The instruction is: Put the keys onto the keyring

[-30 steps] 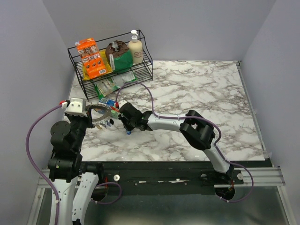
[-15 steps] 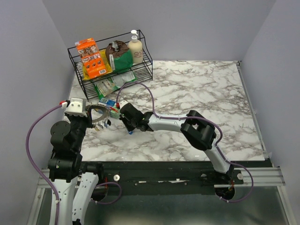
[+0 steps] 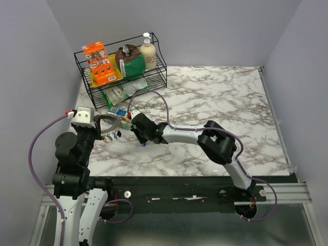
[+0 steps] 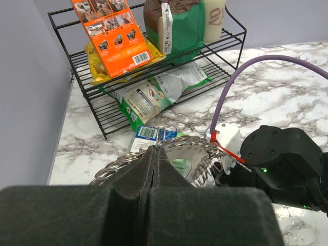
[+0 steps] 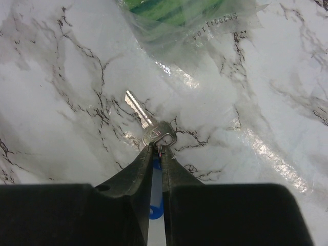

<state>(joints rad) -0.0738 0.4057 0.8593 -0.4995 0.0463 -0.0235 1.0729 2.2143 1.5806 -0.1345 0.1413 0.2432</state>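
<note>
Silver and chain-like, the large keyring loop [image 3: 108, 122] is clamped in the left hand [image 3: 101, 124], in front of the black wire rack [image 3: 123, 72]. Small keys [image 3: 115, 135] dangle from it, and the right hand [image 3: 138, 136] is just beside.

Left wrist: closed fingers [image 4: 138, 169] grip the loop, with the rack beyond.

Right wrist: the right hand [image 5: 158, 149] pinches a silver metal key [image 5: 154, 130] by its head over the white marble tabletop [image 5: 61, 77].

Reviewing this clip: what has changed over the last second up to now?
The right hand, pinching a silver key by its head, edged slightly right, a little away from the keyring. Nothing was visibly picked up or let go. The left hand stayed where it was, shut on the keyring.
</note>
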